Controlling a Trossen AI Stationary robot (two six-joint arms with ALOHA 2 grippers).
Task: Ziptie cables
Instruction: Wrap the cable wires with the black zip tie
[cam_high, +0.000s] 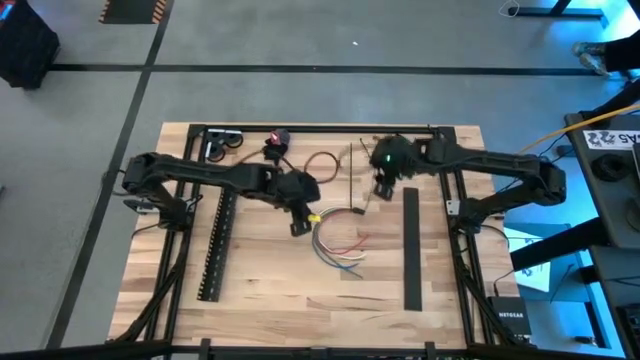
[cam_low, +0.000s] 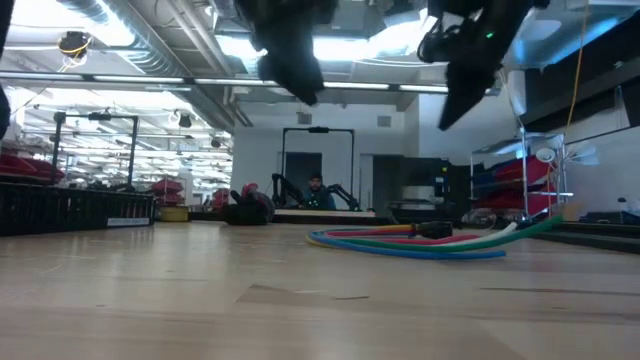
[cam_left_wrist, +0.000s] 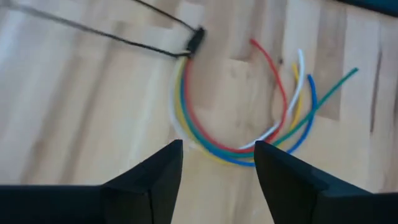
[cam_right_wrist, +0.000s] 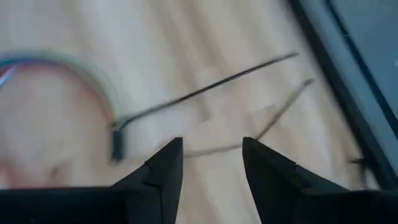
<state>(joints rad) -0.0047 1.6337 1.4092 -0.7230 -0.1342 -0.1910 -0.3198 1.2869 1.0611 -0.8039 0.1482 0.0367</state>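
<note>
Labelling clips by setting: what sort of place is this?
Probably a robotics lab or workshop: a wooden worktable with two arms, more robot arms and a seated person beyond it, storage racks, and exposed ceiling ducts under strip lights.

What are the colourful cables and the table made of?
The cables look like thin wires in smooth plastic coats, red, yellow, green, blue and white. They curve in a soft loop, so they seem bendy. What is inside the coats does not show. The table looks like pale wood: you can see long boards with grain lines, joined side by side, with a dull, unshiny surface.
</note>
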